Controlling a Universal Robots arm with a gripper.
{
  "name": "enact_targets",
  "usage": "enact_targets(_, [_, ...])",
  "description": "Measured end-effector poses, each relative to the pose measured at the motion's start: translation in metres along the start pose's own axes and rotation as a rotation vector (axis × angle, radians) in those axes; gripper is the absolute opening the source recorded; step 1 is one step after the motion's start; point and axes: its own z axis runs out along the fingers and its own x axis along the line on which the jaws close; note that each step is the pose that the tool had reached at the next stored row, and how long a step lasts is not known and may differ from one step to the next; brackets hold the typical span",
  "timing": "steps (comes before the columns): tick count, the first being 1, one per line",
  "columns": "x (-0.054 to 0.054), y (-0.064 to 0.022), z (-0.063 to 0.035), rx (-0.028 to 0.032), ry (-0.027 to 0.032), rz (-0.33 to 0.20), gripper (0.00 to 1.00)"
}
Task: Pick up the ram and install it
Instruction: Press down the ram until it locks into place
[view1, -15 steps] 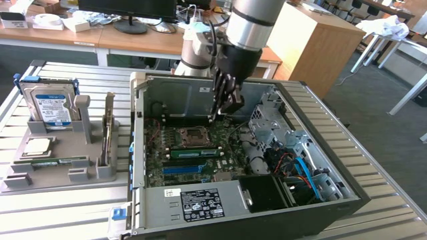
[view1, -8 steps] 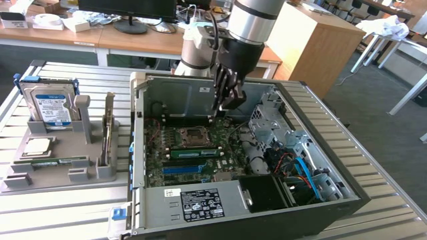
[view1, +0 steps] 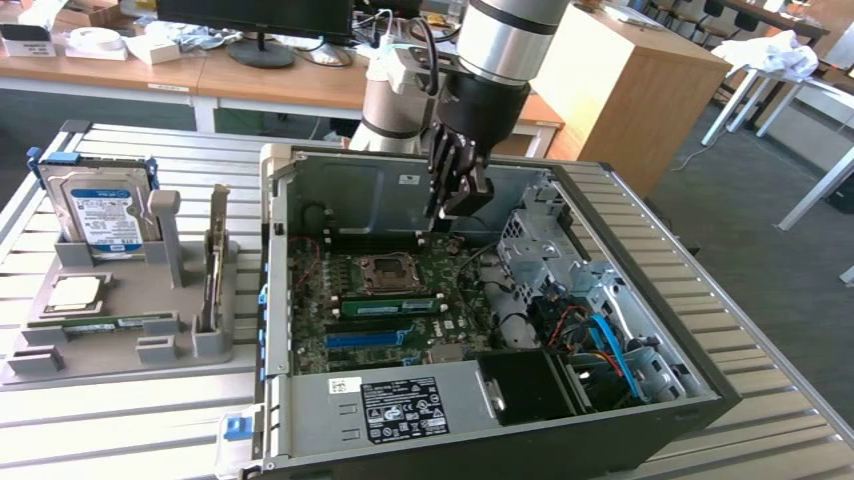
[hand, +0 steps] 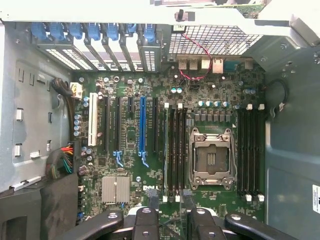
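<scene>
Closest to us are the two dark fingers (hand: 146, 224) of the gripper (hand: 171, 222). They are partly open, with nothing between them. The gripper hangs above the open computer case (view1: 641, 400), over the middle of the green motherboard (hand: 130, 150) on the case floor, and touches nothing. The silver arm (view1: 514, 40) carrying it comes down from behind the case's far wall.

Inside the case we see the empty processor socket (hand: 211, 157) with its metal frame. Rows of black memory slots (hand: 250, 150) run along both of its long sides, and a blue card slot (hand: 142, 125) lies further across the board. In the exterior view a narrow green strip (view1: 387, 304) lies along the slots between the socket and the blue slot. We cannot tell whether it is a fitted stick.

The ram (view1: 114, 322) is outside the case, well to the exterior view's left of it. It lies flat in a grey holder (view1: 27, 365) on the slatted table (view1: 134, 420), well apart from the gripper and not yet picked up. In the same holder, a square silver chip (view1: 74, 292) sits just behind the ram. A hard drive (view1: 107, 210) stands upright at the far end. A taller card (view1: 216, 260) stands on edge on the side of the holder nearest the case.
</scene>
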Motion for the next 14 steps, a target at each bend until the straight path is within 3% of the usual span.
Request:
enact_targets(9, [0.0, 0.0, 0.0, 0.0, 0.0, 0.0, 0.29])
enact_targets(11, [0.0, 0.0, 0.0, 0.0, 0.0, 0.0, 0.17])
enact_targets(14, [0.0, 0.0, 0.0, 0.0, 0.0, 0.0, 0.11])
